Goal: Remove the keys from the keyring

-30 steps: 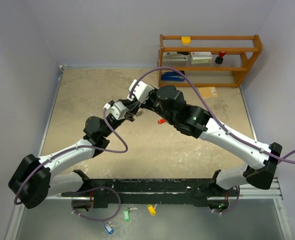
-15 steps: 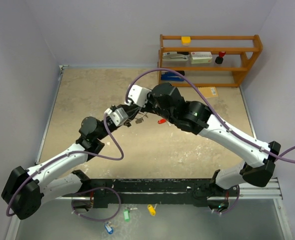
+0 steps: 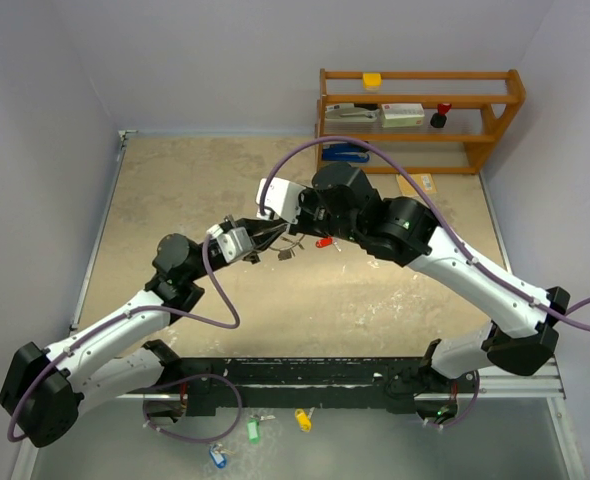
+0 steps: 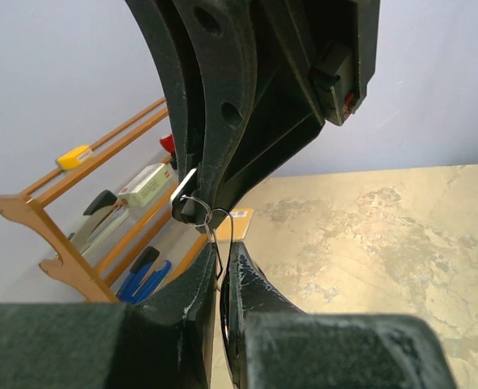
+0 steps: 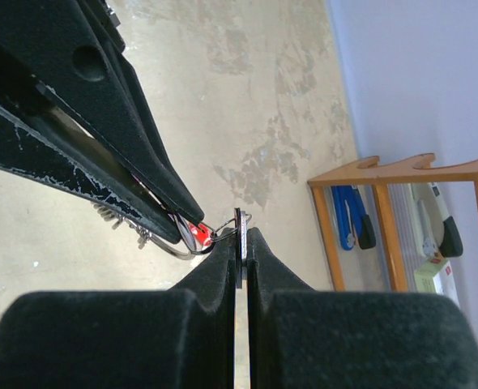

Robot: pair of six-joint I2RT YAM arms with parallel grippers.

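Between the meeting fingertips little has been parted: the left arm [image 3: 125, 320] has been stretched flatter. The left gripper [image 4: 221, 251] is kept clamped on the keyring [image 5: 181, 248] and the right gripper [image 5: 241, 235] on a silver key [image 5: 241, 223] (edge-on between its pads), which is judged still threaded, just beyond the left tips.

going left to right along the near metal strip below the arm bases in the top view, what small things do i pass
blue plastic-tagged key → green plastic-tagged key → yellow plastic-tagged key
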